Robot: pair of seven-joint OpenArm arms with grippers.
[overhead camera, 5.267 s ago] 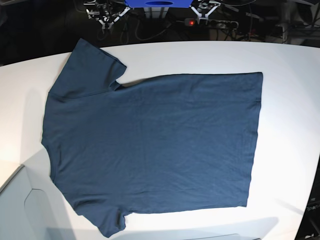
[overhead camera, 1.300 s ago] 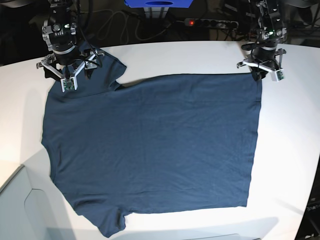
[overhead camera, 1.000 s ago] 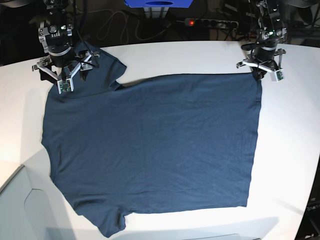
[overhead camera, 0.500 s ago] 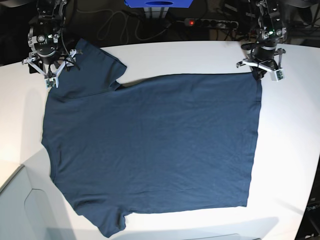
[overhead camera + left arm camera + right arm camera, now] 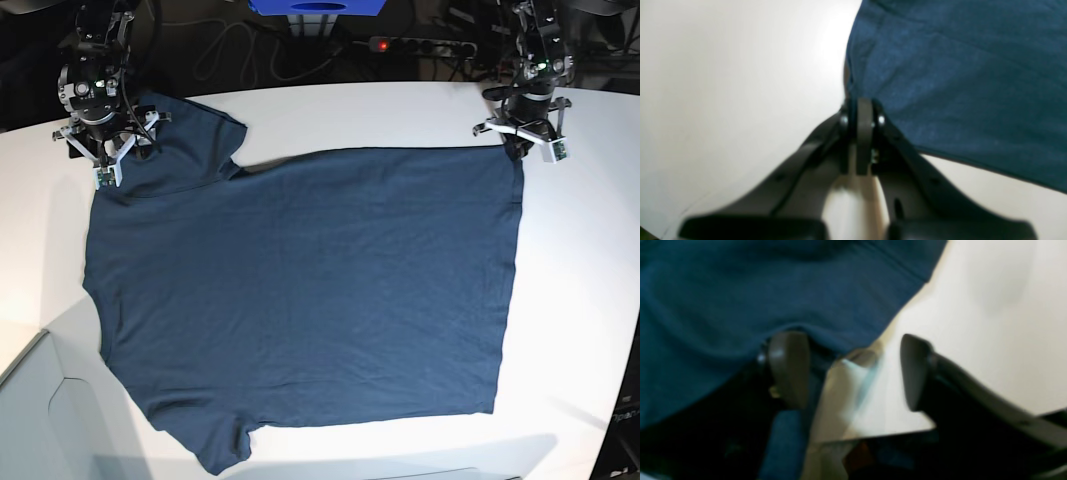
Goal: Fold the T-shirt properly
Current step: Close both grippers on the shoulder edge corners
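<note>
Navy T-shirt (image 5: 300, 290) lies flat on the white worktop (image 5: 580, 260); left gripper (image 5: 858, 110) fingers clenched on its hem corner, right gripper (image 5: 853, 370) fingers spread astride the sleeve edge.

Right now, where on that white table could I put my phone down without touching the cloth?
Bare white table lies beside the hem of the dark navy-blue cotton T-shirt, and along the far edge between the two arms. The near strip is thin. It is crowded at the left gripper and the right gripper.
</note>
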